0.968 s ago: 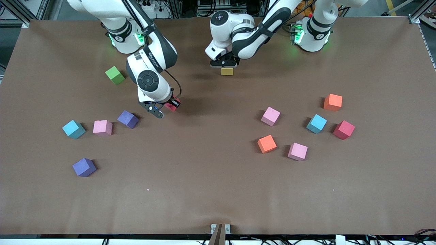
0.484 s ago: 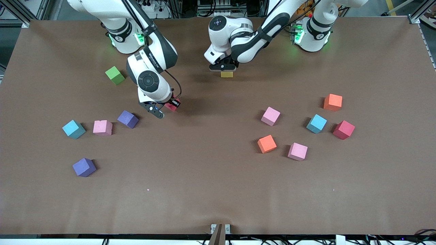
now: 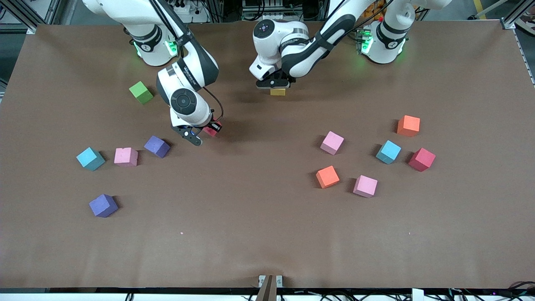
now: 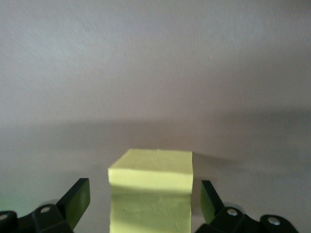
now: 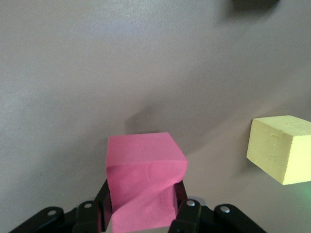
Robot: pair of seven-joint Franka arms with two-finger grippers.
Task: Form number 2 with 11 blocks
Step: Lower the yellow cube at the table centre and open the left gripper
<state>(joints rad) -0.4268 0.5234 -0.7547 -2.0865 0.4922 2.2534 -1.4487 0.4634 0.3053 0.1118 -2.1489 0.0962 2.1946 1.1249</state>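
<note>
Left claw (image 4: pixel 145 206) spread around your yellow block (image 4: pixel 150 194), releasing it; right claw (image 5: pixel 141 211) beside it pinches red block (image 5: pixel 143 179) for placement.

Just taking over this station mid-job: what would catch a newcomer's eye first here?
The two tools, both up near the robots' bases: the left tool stands open astride the yellow block, which sits on the table, while the right tool is shut on a red block. The other blocks lie loose in two clusters, one toward each arm's end of the table.

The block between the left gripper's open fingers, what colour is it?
Yellow. The block shows best in the left wrist view, standing apart from both fingers of the left gripper.
</note>
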